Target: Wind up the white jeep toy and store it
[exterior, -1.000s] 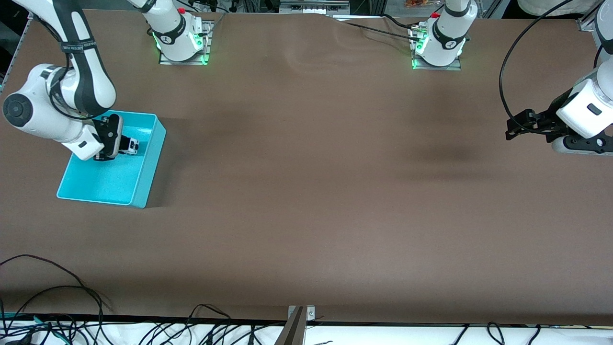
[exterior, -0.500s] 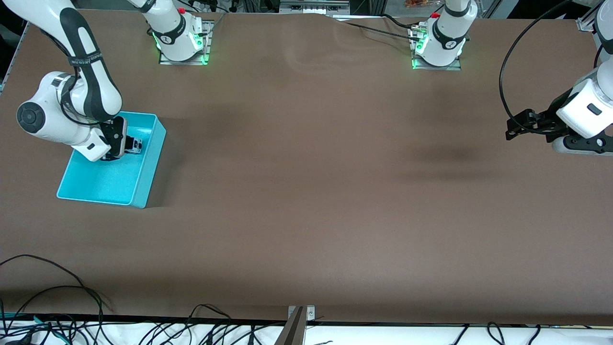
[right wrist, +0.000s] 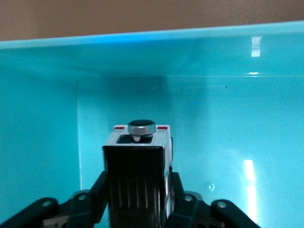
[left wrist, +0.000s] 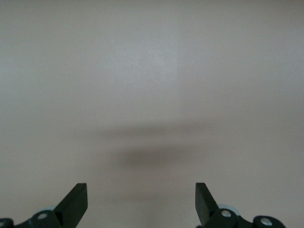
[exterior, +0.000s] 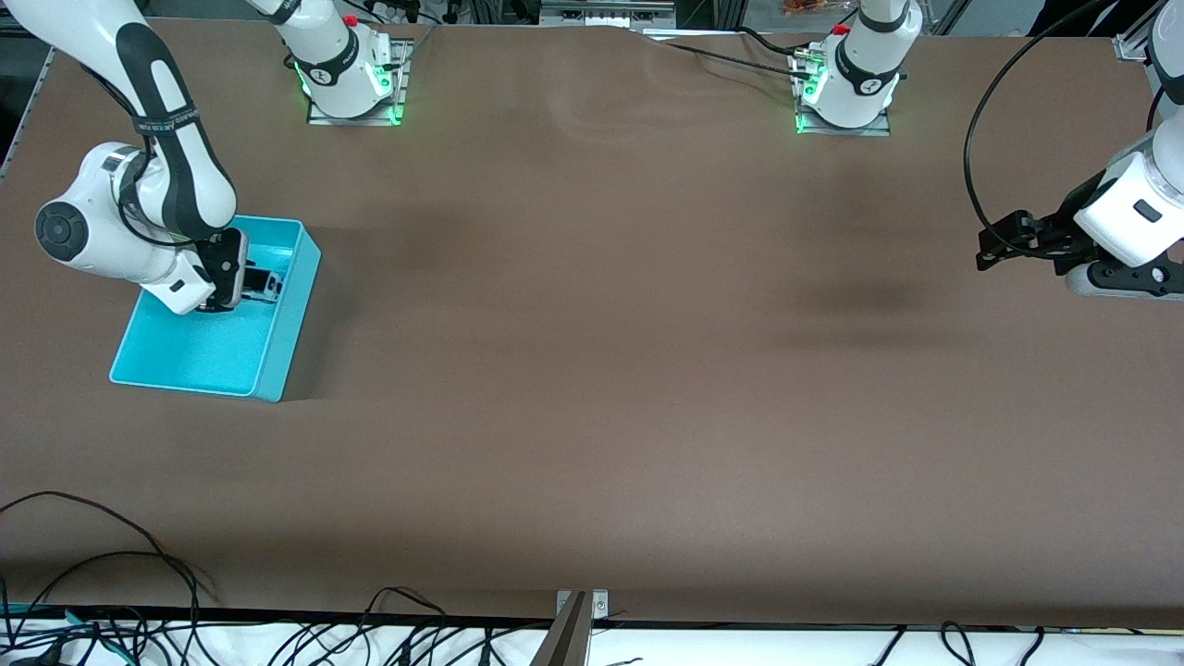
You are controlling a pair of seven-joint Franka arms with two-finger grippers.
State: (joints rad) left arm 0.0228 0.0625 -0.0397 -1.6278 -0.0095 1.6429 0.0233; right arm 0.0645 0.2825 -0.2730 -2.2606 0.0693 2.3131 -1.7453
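The white jeep toy [exterior: 265,283] with its black roof is down inside the turquoise bin [exterior: 199,356], close to the wall that faces the middle of the table. My right gripper [exterior: 252,285] reaches into the bin and its fingers are opening on both sides of the toy. In the right wrist view the white jeep toy [right wrist: 137,152] fills the space between the fingers of the right gripper [right wrist: 137,192], with its round spare wheel pointing at the bin's wall [right wrist: 223,114]. My left gripper [exterior: 997,246] waits open and empty above the table at the left arm's end, also shown as the left gripper [left wrist: 141,202].
The bin stands at the right arm's end of the brown table [exterior: 592,370]. Both arm bases [exterior: 347,74] sit along the table's edge farthest from the front camera. Loose black cables [exterior: 111,573] lie along the nearest edge.
The right arm has swung and carried the jeep a little toward the bin's wall and lower into the bin. The left arm has not moved.
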